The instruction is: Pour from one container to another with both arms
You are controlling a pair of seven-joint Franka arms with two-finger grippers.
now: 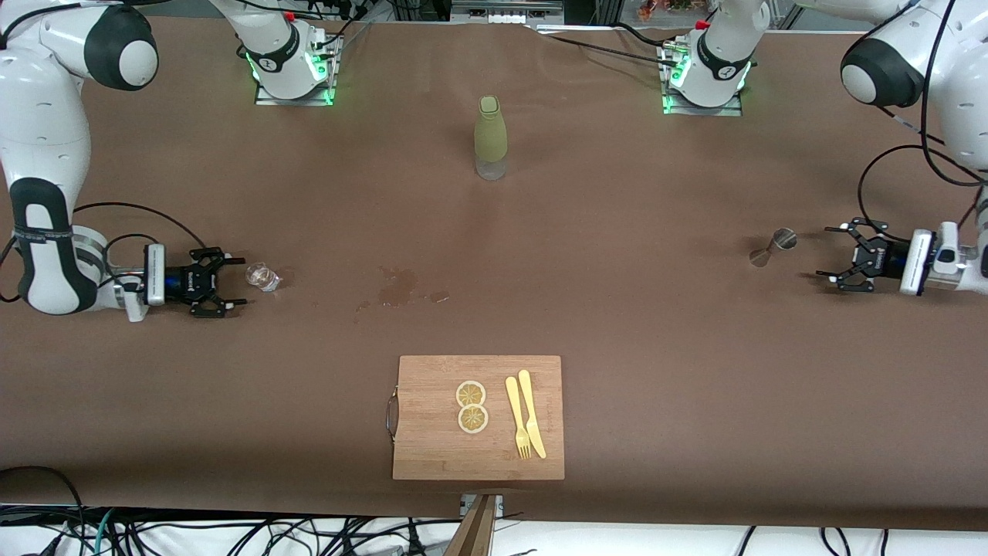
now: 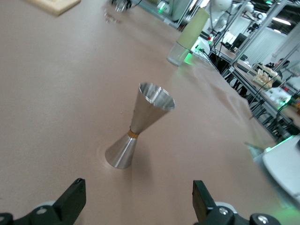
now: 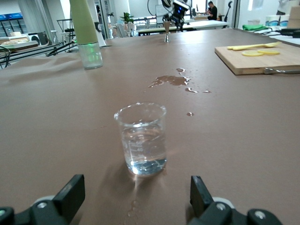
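Note:
A small clear glass beaker (image 1: 262, 276) (image 3: 141, 139) with a little liquid stands upright at the right arm's end of the table. My right gripper (image 1: 235, 283) (image 3: 136, 197) is low by the table, open, just short of the beaker, nothing between its fingers. A steel jigger (image 1: 774, 247) (image 2: 139, 125) stands upright at the left arm's end of the table. Level with it and a short way off, my left gripper (image 1: 830, 251) (image 2: 138, 201) is open and holds nothing.
A green-sleeved bottle (image 1: 490, 139) stands mid-table near the arm bases. A wet stain (image 1: 397, 287) marks the brown cloth in the middle. A wooden cutting board (image 1: 432, 432) with two lemon slices (image 1: 472, 406), a yellow fork (image 1: 517, 418) and knife (image 1: 532, 414) lies near the front camera.

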